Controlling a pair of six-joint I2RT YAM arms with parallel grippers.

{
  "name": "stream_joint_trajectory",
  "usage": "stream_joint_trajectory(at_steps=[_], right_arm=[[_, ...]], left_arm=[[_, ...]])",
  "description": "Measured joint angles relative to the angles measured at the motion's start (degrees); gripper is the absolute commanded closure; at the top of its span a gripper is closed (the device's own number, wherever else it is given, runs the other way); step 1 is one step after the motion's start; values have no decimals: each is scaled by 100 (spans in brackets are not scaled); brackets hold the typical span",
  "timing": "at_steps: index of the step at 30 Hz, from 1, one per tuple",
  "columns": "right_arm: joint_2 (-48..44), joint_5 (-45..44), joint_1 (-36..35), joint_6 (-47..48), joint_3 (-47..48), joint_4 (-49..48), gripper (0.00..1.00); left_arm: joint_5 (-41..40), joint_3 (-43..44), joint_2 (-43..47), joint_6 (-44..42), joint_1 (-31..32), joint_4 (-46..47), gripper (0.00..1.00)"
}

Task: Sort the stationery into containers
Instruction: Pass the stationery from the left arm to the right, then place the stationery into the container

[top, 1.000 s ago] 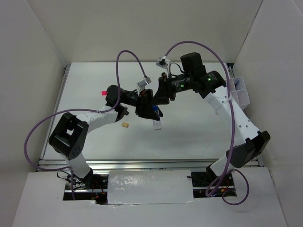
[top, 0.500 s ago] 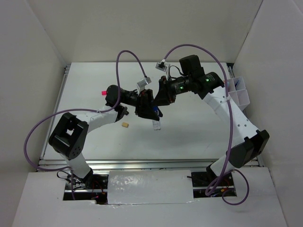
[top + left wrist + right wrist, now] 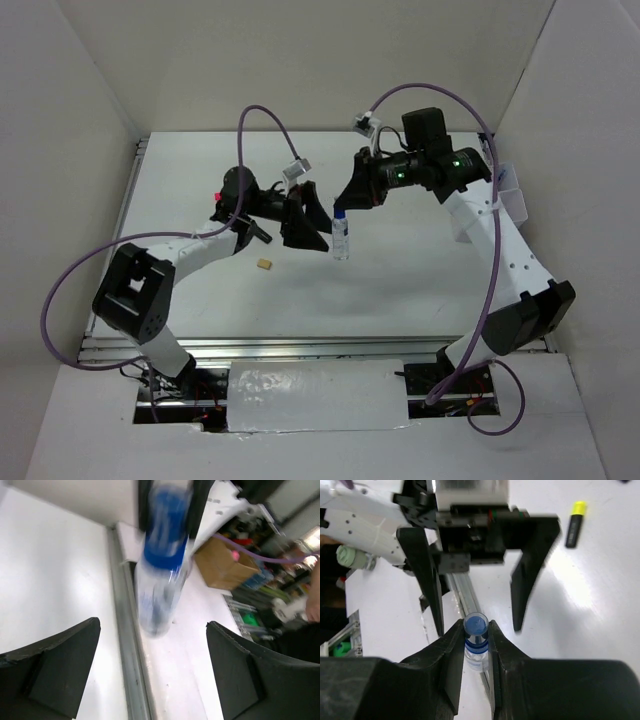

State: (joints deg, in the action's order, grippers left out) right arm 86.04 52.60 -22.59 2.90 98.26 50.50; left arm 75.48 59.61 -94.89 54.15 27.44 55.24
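A small clear bottle with a blue cap (image 3: 341, 236) hangs upright above the table's middle. My right gripper (image 3: 343, 207) is shut on its cap, and the right wrist view shows the cap (image 3: 476, 626) pinched between both fingers of that gripper (image 3: 476, 631). My left gripper (image 3: 322, 222) stands open just left of the bottle, its fingers apart on either side and touching nothing. In the left wrist view the bottle (image 3: 162, 565) hangs blurred beyond the spread jaws of the left gripper (image 3: 152, 640). The clear containers (image 3: 506, 196) sit at the table's right edge.
A tan eraser (image 3: 264, 264) lies on the table below the left arm. A pink highlighter tip (image 3: 216, 196) shows behind the left wrist. A yellow highlighter (image 3: 576, 524) lies farther out on the table. White walls enclose the table on three sides.
My left gripper has opened, let go of the bottle and drawn back slightly to the left. My right gripper has closed on the cap and shifted right, and the bottle now hangs upright.
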Motion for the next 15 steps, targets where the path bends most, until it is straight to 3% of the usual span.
stream_joint_trajectory(at_steps=[5,7,10,15], right_arm=[[-431,-157,634,179,-81,22,100],[-739,-330,986,289,-229,28,100],[-1182,-876,1631,389,-466,-2,100],[-1731,-2621,2688,566,-1093,-289,100]], left_arm=[[-704,505,597,-2662,-391,-3484,1],[-1132,769,754,-3383,-468,-4446,1],[-1648,852,973,-4004,-664,-5296,1],[-2649,787,1062,-4308,-1215,-5993,1]])
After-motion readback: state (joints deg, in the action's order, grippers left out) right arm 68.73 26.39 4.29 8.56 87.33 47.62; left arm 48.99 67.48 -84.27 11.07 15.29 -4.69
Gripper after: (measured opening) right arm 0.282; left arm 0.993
